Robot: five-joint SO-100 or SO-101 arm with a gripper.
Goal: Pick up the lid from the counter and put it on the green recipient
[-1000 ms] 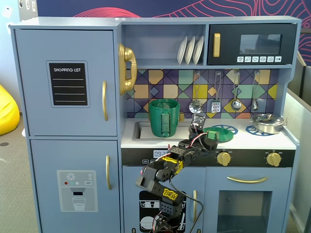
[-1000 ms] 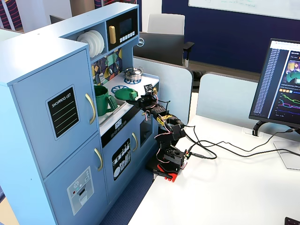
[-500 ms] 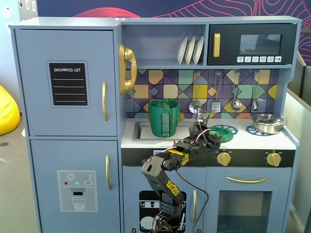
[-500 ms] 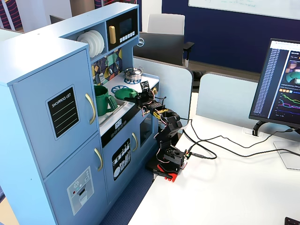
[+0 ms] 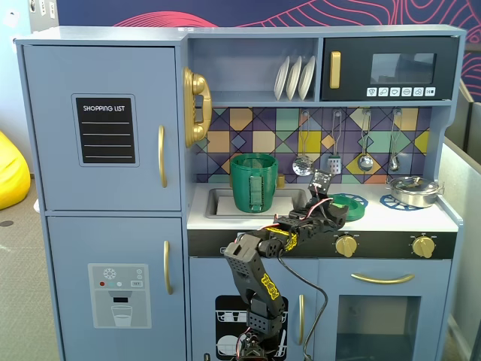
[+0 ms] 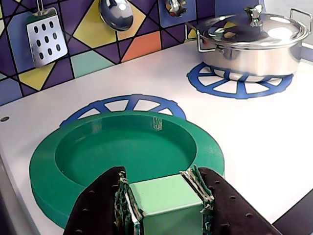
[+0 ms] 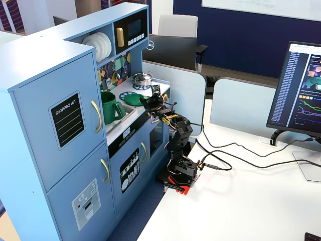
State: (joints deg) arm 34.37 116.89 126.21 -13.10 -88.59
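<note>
The lid [image 6: 44,171] is a flat round green disc that lies on the white counter over a blue burner ring [image 6: 127,104]. Its light green rectangular tab [image 6: 166,198] stands at the near side. My gripper [image 6: 159,182] has one dark finger on each side of the tab, and both pads touch it. In a fixed view the gripper [image 5: 331,212] reaches over the counter's front edge to the lid [image 5: 353,203]. The green recipient [image 5: 254,182] stands upright in the sink, left of the lid. It is open on top, with its ribbed handle facing front. It also shows in another fixed view [image 7: 108,107].
A shiny silver pot [image 6: 254,41] with its own lid sits on a second blue burner ring [image 6: 239,84] to the right. A slotted spatula [image 6: 46,36] and a ladle [image 6: 116,13] hang on the tiled back wall. The sink [image 5: 218,203] holds the recipient.
</note>
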